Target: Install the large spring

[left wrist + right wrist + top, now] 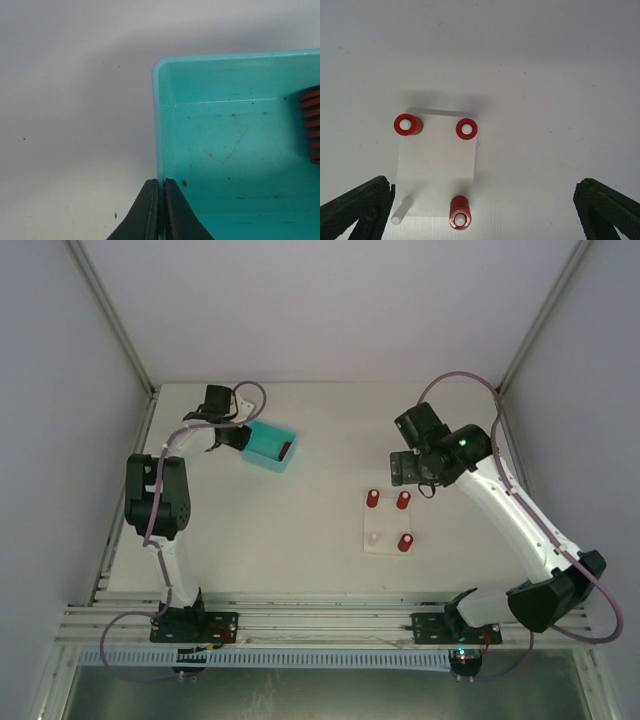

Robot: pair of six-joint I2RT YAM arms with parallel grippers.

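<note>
Our left pincer opens over the wall of the teal bin; the large spring lies inside, ahead to its right. Our right pincer hangs wide apart above the bare peg. We should hold the bin steady.

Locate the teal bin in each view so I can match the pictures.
Top external: teal bin upper left of centre.
Left wrist: the bin fills the right half, its wall under the left jaws.
Right wrist: not in it.
Shared landmark: the red spring lying inside the bin, in both of those views.
</note>
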